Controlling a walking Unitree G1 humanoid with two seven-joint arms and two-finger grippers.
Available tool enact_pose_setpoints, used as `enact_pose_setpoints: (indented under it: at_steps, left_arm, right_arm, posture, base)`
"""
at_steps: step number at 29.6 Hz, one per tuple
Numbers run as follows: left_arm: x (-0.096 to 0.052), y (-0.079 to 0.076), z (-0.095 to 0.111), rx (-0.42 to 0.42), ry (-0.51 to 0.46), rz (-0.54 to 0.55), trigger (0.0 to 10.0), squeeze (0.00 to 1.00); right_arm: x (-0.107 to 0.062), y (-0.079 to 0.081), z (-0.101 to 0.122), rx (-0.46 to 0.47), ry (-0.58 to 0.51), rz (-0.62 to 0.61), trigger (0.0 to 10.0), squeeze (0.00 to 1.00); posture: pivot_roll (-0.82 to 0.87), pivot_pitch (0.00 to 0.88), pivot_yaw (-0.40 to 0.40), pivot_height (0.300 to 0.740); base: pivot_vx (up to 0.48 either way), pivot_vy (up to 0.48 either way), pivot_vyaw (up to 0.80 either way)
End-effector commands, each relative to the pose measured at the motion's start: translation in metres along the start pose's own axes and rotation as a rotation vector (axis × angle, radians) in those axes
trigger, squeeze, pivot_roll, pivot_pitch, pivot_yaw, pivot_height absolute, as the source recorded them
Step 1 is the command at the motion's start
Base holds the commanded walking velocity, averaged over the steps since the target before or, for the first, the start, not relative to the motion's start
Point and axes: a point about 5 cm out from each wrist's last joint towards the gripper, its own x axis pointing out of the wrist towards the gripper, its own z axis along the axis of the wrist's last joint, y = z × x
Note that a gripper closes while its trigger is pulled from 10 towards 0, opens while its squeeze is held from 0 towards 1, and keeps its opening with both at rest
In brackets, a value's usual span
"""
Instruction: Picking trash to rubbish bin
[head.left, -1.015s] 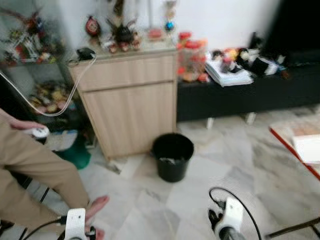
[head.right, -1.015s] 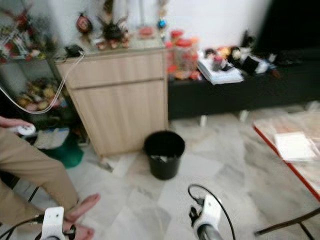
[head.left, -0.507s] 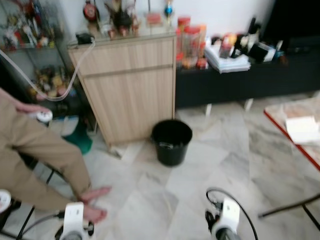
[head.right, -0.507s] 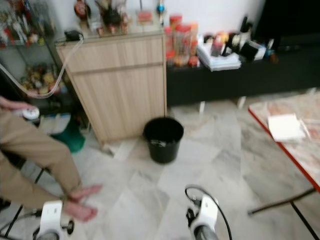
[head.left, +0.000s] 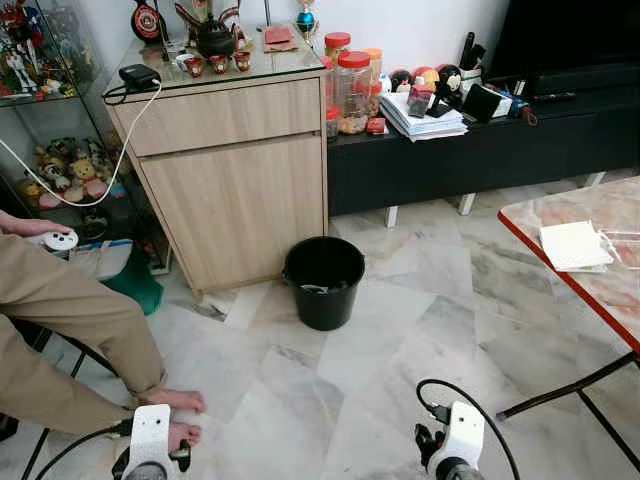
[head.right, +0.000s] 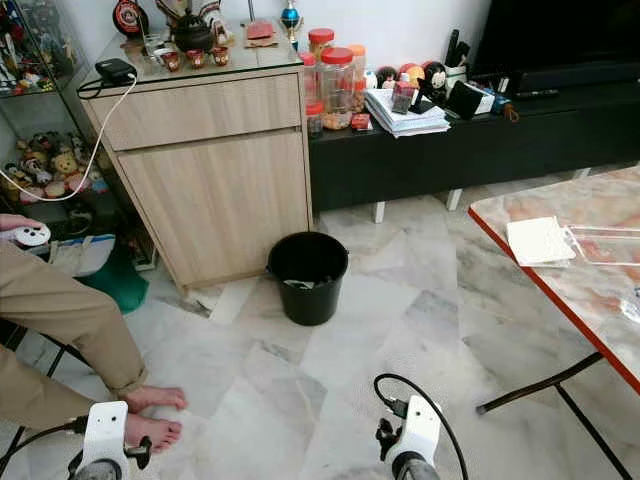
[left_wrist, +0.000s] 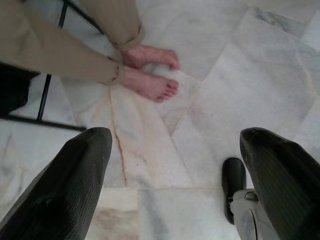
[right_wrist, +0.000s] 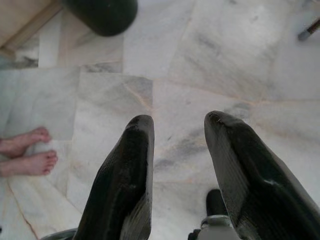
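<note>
A black round rubbish bin (head.left: 322, 282) stands on the marble floor in front of a wooden cabinet (head.left: 235, 190), with a small pale scrap inside. It also shows in the right wrist view as the bin (right_wrist: 100, 12). Both arms hang low, their white wrists at the picture's lower edge: the left wrist (head.left: 150, 442) and the right wrist (head.left: 457, 445). My left gripper (left_wrist: 175, 135) is open wide over bare floor. My right gripper (right_wrist: 178, 119) is open too, holding nothing. A white folded paper (head.left: 572, 245) lies on the red-edged table (head.left: 545, 262) at the right.
A person in khaki trousers sits at the left, bare feet (head.left: 178, 417) on the floor close to my left arm, a white controller (head.left: 55, 240) in hand. A low black bench (head.left: 480, 160) with jars and papers lines the wall. The table's black leg (head.left: 565, 385) slants across the floor.
The camera has shifted and steadied, so the picture is sharp and more of the red-edged table shows. The bin has stayed in place and both arms still hang low.
</note>
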Motion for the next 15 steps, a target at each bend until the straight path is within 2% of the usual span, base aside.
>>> enact_pose_setpoints:
  at_steps: [1, 15]
  left_arm:
    - [0.0001, -0.0011, 0.0007, 0.018, -0.002, -0.008, 10.0, 0.0]
    - [-0.0002, -0.0035, -0.0009, 0.034, 0.007, -0.013, 10.0, 0.0]
  right_arm:
    - [-0.0003, -0.0009, -0.001, -0.006, 0.005, -0.003, 10.0, 0.0]
    - [-0.0008, -0.0032, -0.0016, -0.023, 0.012, -0.006, 10.0, 0.0]
  posture:
    - [-0.03, 0.0, 0.016, 0.74]
    - [-0.03, 0.0, 0.014, 0.74]
  base:
    - [0.0, 0.0, -0.79]
    - [0.0, 0.0, -0.8]
